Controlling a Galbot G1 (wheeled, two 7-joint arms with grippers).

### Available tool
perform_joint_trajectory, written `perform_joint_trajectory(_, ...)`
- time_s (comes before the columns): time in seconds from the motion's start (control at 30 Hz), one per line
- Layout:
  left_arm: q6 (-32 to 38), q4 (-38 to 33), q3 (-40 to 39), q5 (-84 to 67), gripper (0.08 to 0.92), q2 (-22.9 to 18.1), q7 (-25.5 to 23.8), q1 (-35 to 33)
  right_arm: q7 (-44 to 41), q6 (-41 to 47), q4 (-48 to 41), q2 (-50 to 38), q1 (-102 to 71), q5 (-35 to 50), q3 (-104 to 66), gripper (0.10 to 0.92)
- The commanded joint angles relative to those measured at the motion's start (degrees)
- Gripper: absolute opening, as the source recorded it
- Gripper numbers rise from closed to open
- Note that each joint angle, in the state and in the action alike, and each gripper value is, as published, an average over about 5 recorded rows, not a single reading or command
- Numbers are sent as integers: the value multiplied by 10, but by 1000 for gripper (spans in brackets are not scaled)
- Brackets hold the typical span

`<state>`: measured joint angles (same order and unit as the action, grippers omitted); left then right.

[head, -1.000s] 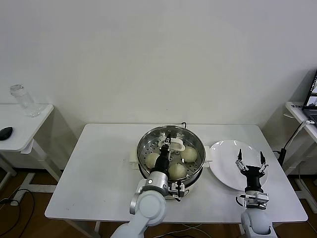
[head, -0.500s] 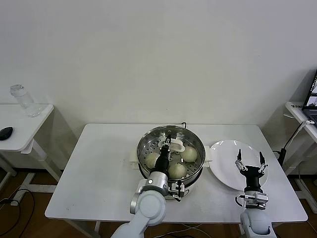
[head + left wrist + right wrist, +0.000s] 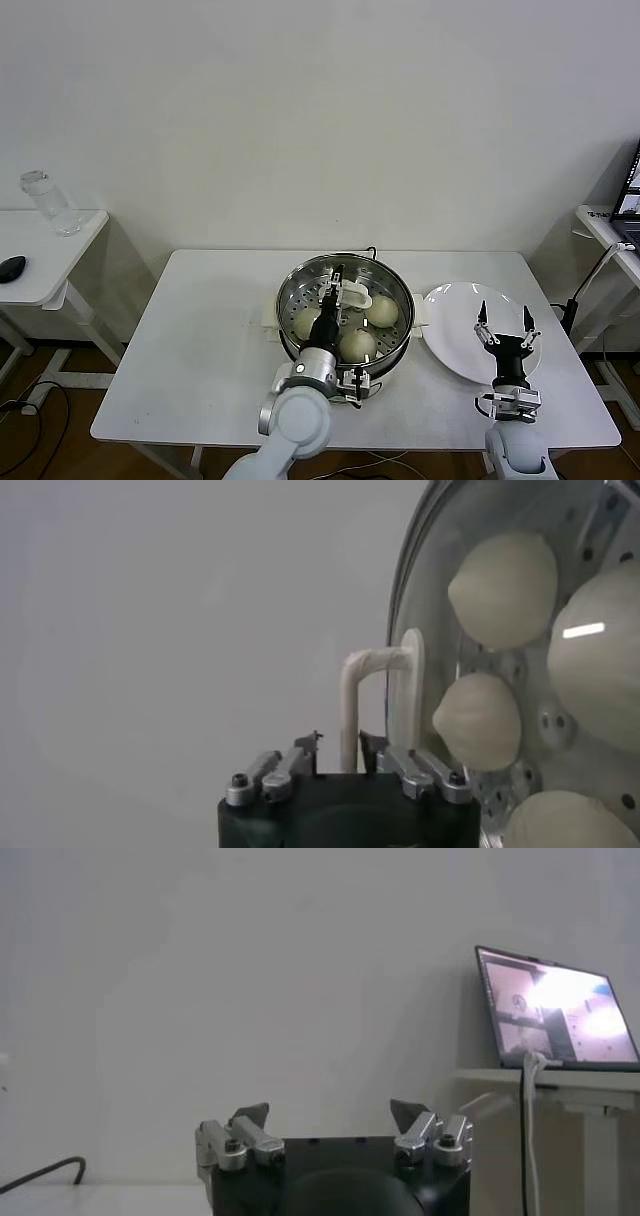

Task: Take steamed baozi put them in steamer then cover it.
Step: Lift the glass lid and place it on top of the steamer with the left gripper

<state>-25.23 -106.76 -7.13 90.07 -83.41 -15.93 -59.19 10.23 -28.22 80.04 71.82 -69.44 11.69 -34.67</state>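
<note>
Over the steamer (image 3: 345,308), my left hand (image 3: 334,293) hovers with its fingers (image 3: 281,770) loosened around the cream handle of the lid (image 3: 352,293); in the left wrist view the handle (image 3: 372,702) stands in the gap between the fingertips, and I cannot tell whether they touch it. I see the glass lid resting on the pot's rim, directly beneath that hand. Through the glass I count the buns (image 3: 357,343) on the perforated tray: one just below the hand toward me, one to its left, one to its right, and a fourth mostly hidden behind the hand and handle. The steamer stands in the middle of the tabletop (image 3: 200,350), on its white base. Off to the right of my left hand, well apart from the pot, my right hand (image 3: 506,326) is parked with its fingers spread wide and nothing between them, hanging over the white plate (image 3: 455,320). Beyond that hand, a laptop (image 3: 555,1008) sits on a side desk.
</note>
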Motion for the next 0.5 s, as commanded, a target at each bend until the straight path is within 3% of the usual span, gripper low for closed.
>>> perform_joint_trajectory(0.03, -6, -68, -1, -27, 566, 30, 0, -19, 1, 1, 2, 1, 2, -1, 2, 823)
perform_joint_trajectory(0.3, -11, -162, 0, -98, 787, 73, -6, -50, 1, 4, 6, 1, 2, -2, 4, 823)
perform_joint_trajectory(0.5, -4, -223, 38, -213, 822, 105, -6, -56, -6, 22, 27, -8, -7, 13, 7, 823)
